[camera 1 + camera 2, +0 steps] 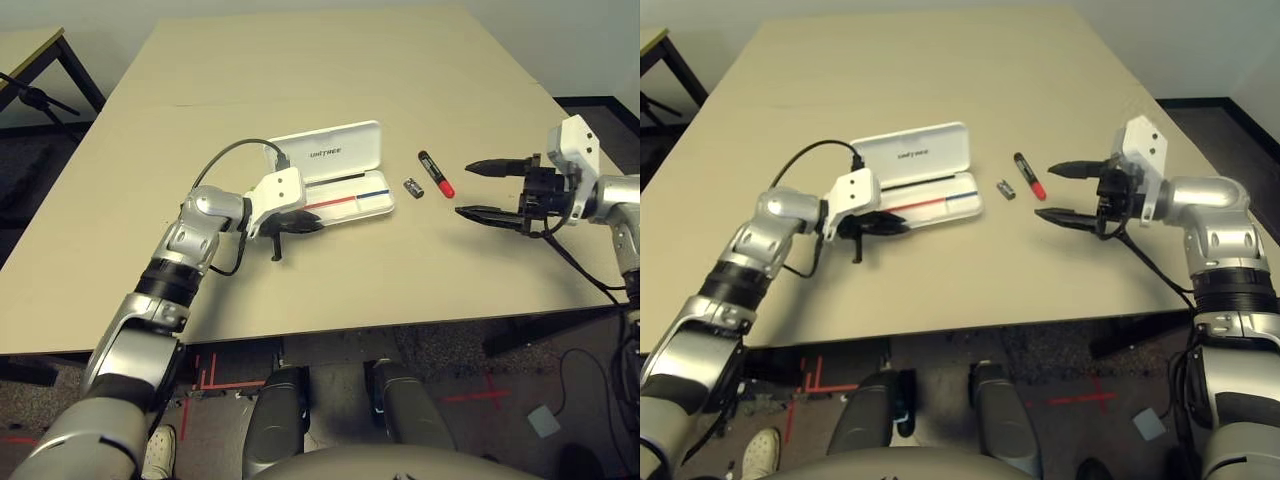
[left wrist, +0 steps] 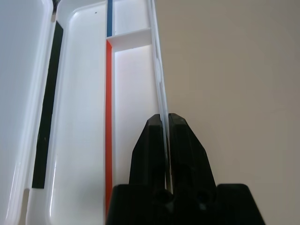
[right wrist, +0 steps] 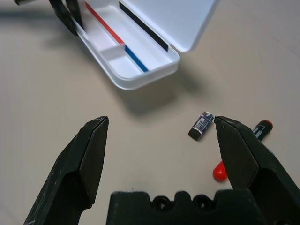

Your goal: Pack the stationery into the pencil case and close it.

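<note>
- one pencil case [image 1: 335, 175] held just above the bench [image 1: 300, 70] by the left gripper, lid swung back and standing open, black lettering on the lid's inner face.
- one black marker [image 1: 435, 174] with a red cap, flat on the bench just beyond the case's right end, apart from it.
- one tiny dark metal piece [image 1: 413, 188] lying between the case and the marker, touching neither.
- two grippers counted: left gripper [image 1: 292, 224] at the case's near left end, right gripper [image 1: 480, 189] out to the right of the marker.
- left gripper pressed almost together; in the left wrist view its fingers [image 2: 187, 154] stand either side of the tray's thin near wall, one inside the tray and one outside, pinching that wall.
- right gripper spread wide, holding nothing, hanging above the bench; in the right wrist view the metal piece [image 3: 201, 126] and marker [image 3: 239, 150] lie near one finger without touching it.
- case tray split into compartments by a thin cross wall; a red stripe along the floor of one section, a blue stripe along the next, a black strip on the lid side.
- tray sections seen in the wrist views bare white, apart from the stripes.
- cannot tell where the flat light-green stick lies.
</note>
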Motion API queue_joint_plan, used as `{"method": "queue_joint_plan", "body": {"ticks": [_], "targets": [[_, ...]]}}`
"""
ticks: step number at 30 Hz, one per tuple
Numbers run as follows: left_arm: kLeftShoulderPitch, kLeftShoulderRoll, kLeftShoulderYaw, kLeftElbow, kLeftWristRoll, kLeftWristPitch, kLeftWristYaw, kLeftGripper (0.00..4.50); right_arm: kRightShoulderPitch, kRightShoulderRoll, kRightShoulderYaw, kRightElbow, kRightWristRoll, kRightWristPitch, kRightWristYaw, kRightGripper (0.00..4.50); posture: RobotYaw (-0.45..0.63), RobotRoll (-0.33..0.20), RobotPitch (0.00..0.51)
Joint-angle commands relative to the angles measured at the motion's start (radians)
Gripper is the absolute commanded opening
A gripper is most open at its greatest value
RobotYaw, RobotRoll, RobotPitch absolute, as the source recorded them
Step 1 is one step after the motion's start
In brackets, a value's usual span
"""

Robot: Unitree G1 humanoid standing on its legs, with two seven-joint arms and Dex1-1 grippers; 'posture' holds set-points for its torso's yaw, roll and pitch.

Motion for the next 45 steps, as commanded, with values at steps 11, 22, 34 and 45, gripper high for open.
{"method": "queue_joint_plan", "body": {"ticks": [11, 22, 34, 45], "targets": [[0.164, -0.002, -0.060, -0.193, -0.026, 0.085, 0.051, 0.04, 0.042, -0.023, -0.013, -0.040, 0.030, 0.037, 0.024, 4.50, -0.05, 0.000, 0.122], [0.214, 0.041, -0.139, -0.122, 0.036, -0.097, 0.041, 0.04, 0.054, -0.017, -0.015, -0.103, 0.043, 0.068, -0.002, 4.50, -0.07, 0.000, 0.119], [0.227, 0.024, -0.131, -0.133, -0.003, -0.076, 0.048, 1.21, 0.062, -0.001, -0.009, -0.128, 0.047, 0.157, -0.082, 4.50, -0.06, 0.000, 0.124], [0.241, 0.106, -0.033, -0.370, -0.215, 0.126, -0.036, 4.46, 0.010, 0.034, -0.026, -0.086, 0.019, 0.345, -0.317, 4.50, -0.03, 0.000, 0.126]]}}
